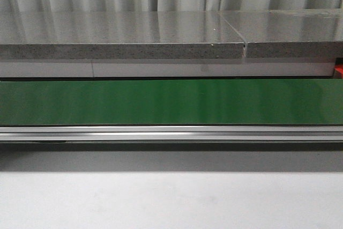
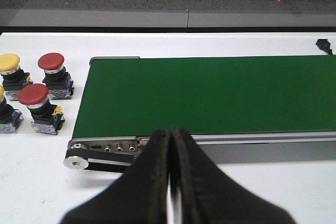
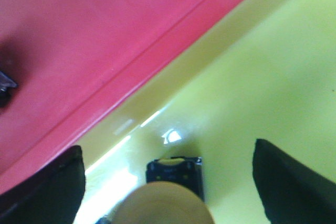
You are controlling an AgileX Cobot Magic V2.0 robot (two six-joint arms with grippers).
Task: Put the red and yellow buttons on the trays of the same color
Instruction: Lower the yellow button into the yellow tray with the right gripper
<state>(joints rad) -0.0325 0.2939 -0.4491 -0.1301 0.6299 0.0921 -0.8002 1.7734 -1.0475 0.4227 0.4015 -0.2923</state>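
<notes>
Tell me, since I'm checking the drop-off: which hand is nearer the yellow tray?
Right. The right hand hangs open directly over the yellow tray; the shut left hand faces the green conveyor.

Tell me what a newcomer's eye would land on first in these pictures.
The long green conveyor belt fills the front view. Beside its end stand red buttons and two yellow buttons on the white table. In the right wrist view, the open jaws straddle a yellow-capped button on the yellow tray, next to the red tray.

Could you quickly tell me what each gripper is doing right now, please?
Left gripper: closed, empty.
Right gripper: open, fingers apart around a yellow button on the yellow tray.
</notes>
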